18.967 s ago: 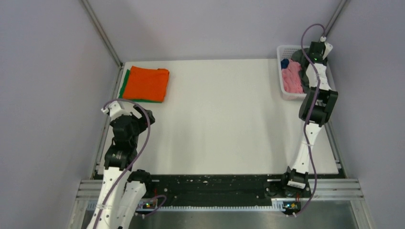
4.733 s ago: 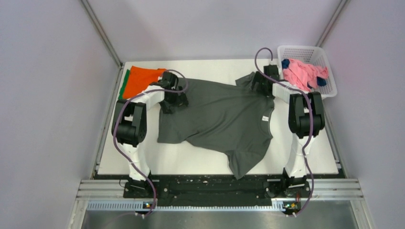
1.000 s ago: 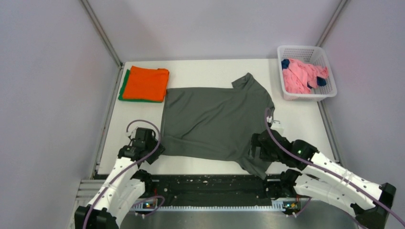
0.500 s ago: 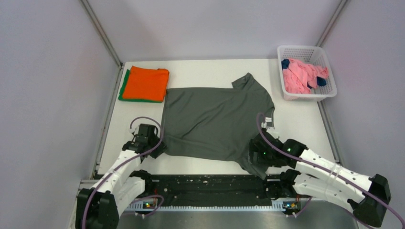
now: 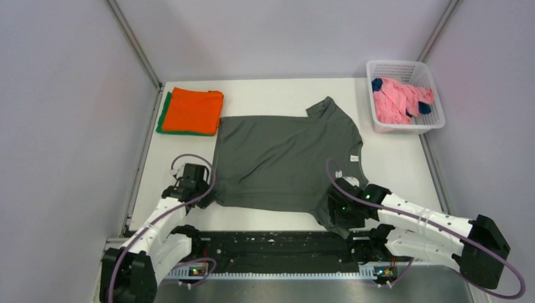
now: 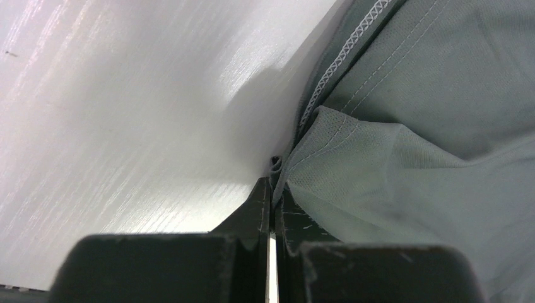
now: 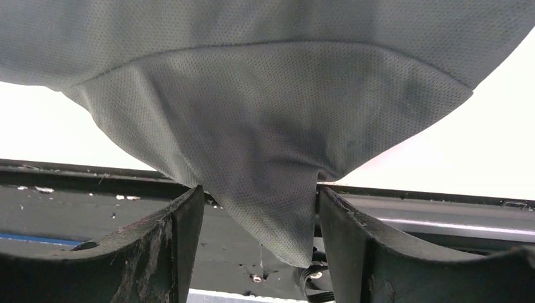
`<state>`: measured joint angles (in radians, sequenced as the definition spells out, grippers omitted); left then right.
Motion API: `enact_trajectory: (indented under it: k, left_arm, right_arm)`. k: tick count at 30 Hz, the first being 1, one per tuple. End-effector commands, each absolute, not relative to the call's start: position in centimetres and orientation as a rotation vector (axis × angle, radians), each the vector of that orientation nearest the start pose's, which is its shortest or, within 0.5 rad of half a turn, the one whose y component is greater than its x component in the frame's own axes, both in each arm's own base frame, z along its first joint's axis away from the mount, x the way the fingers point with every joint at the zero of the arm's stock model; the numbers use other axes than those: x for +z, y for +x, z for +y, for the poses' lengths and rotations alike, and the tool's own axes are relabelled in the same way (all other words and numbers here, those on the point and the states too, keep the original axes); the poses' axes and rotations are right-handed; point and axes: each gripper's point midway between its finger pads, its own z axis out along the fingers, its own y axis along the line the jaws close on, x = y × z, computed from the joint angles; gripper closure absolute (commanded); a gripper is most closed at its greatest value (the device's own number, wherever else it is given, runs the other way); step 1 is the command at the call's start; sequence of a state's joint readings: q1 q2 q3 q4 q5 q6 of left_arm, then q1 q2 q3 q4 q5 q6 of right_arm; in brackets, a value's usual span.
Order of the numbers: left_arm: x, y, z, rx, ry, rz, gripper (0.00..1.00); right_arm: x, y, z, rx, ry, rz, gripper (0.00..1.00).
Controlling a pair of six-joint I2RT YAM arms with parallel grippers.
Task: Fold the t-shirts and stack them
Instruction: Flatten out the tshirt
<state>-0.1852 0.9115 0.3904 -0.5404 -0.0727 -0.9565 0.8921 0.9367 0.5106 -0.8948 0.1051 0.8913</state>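
**Top external:** the olive-grey t-shirt (image 5: pixel 284 158) is spread flat on the table (image 5: pixel 277 91). Beyond its far left corner the folded orange t-shirt (image 5: pixel 192 110) is stacked on the green t-shirt (image 5: pixel 163 117). Beyond its far right corner the basket (image 5: pixel 404 66) holds the pink t-shirt (image 5: pixel 394 101) and the navy t-shirt (image 5: pixel 376 83).

**Left wrist:** the jaws of the left gripper (image 6: pixel 272 183) are pressed together on its near left hem corner.

**Right wrist:** the jaws of the right gripper (image 7: pixel 258 196) are held apart, with its near sleeve hanging between them.
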Motion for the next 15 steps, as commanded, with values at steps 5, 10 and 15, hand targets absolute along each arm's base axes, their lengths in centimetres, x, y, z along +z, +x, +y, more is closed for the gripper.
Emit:
enact_trajectory:
  k: [5, 10, 15]
  left_arm:
    - [2.7, 19.0, -5.2, -0.270, -1.008, 2.434, 1.00]
    - [5.2, 19.8, -5.9, -0.345, -0.960, 2.395, 1.00]
    - [14.8, 23.0, -7.1, -0.536, -0.793, 2.162, 1.00]
  right_arm:
    - [1.9, 7.2, 13.9, 0.263, -0.036, 2.945, 0.65]
    - [5.5, 10.6, 15.2, 0.312, -0.057, 2.767, 1.00]
    - [14.3, 16.4, 14.8, 0.298, 0.052, 2.434, 1.00]
